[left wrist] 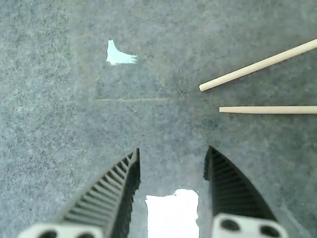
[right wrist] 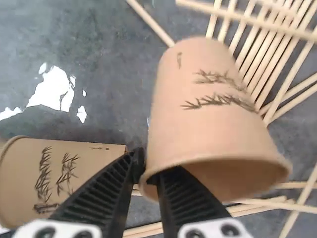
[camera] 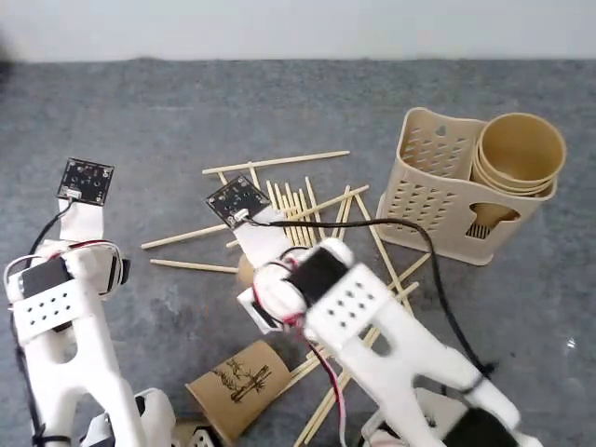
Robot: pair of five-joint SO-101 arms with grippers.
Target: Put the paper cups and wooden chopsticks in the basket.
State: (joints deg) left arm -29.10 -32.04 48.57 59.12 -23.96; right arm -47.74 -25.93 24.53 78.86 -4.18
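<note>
Roughly, loose cups: two; right claw [right wrist: 147,168] clamped the tilted cup [right wrist: 213,114] at its rim, lying cup [camera: 237,384] nearby.
Basket [camera: 424,196]: one, held stacked cups [camera: 517,154].
Left claw [left wrist: 173,151]: apart, two chopsticks [left wrist: 257,64] near.

In the high view the right arm [camera: 358,312] covers most of the cup [camera: 245,271] at its jaws and part of the chopstick pile [camera: 296,207]. The stack of cups [camera: 519,154] in the basket [camera: 438,186] is too tight to count. The left wrist view's edge cuts off two chopsticks [left wrist: 257,64], and the right wrist view's edge cuts off the lying cup [right wrist: 54,173].
</note>
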